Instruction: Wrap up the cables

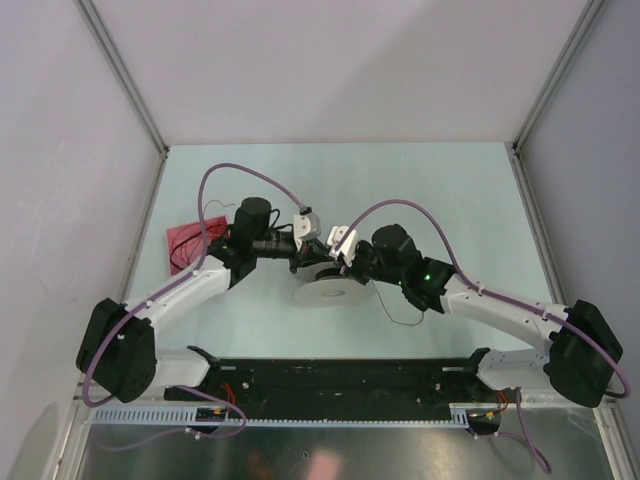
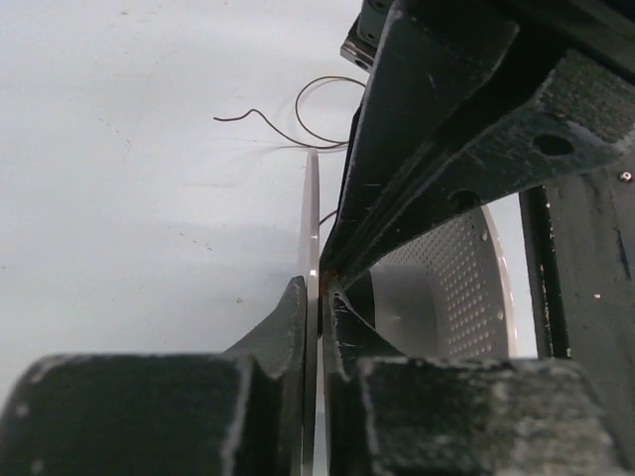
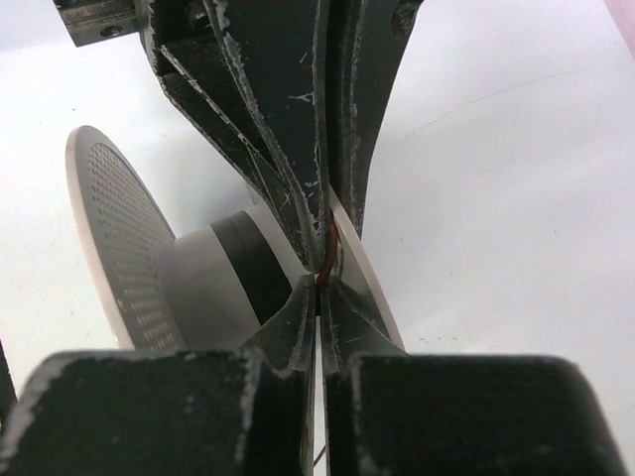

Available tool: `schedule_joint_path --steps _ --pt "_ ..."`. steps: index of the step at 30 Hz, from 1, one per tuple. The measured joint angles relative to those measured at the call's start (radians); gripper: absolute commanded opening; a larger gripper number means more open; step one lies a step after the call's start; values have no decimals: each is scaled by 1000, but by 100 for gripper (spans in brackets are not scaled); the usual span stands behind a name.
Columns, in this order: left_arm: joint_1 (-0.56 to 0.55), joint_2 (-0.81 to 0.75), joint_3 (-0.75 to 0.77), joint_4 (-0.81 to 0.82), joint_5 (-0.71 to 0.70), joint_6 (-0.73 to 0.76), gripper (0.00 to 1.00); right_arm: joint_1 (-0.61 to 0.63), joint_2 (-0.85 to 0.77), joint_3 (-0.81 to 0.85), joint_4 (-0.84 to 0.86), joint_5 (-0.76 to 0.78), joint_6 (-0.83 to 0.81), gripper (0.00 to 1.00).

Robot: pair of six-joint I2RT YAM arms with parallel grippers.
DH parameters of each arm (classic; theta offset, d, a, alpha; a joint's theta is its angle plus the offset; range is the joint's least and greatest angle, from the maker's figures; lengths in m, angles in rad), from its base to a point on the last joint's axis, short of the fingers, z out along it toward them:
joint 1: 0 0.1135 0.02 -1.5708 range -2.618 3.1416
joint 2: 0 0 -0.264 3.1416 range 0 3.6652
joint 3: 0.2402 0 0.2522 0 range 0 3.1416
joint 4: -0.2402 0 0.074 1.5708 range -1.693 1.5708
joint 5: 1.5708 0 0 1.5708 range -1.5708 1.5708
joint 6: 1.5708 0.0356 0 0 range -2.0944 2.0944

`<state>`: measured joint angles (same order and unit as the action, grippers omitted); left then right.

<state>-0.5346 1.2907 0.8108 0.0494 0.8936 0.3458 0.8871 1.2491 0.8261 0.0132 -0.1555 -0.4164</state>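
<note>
A pale grey spool (image 1: 330, 292) lies at the table's middle, with both grippers meeting over it. My left gripper (image 1: 306, 262) is shut on the thin edge of one spool flange (image 2: 312, 198); the other, perforated flange (image 2: 456, 288) shows to the right of its fingers. My right gripper (image 1: 346, 262) is shut on a thin reddish-brown cable (image 3: 328, 260), pinched right beside the spool's flange (image 3: 367, 278) and hub (image 3: 213, 268). The cable's loose end trails on the table near the right arm (image 1: 396, 312) and curls beyond the spool in the left wrist view (image 2: 288, 129).
A red pad (image 1: 185, 245) with more thin dark strands lies at the left, beside the left arm. A black panel (image 1: 330, 380) runs along the near edge between the arm bases. Grey walls close in the table on three sides.
</note>
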Motion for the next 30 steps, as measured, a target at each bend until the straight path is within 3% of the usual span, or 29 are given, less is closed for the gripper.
schedule_joint_path --steps 2,11,19,24,30 --pt "0 0 -2 5 -1 11 1 -1 0 0 0 0 3 3" --pt "8 0 -7 5 -11 33 0 -87 -90 -2 -96 -77 27 41" --pt "12 0 -7 1 -2 55 0 -177 -201 -2 -160 -194 20 70" --pt "12 0 -7 -2 14 82 0 -178 -161 0 -136 -264 24 72" --pt "9 0 -7 -7 47 125 0 -181 -54 14 -86 -348 23 56"
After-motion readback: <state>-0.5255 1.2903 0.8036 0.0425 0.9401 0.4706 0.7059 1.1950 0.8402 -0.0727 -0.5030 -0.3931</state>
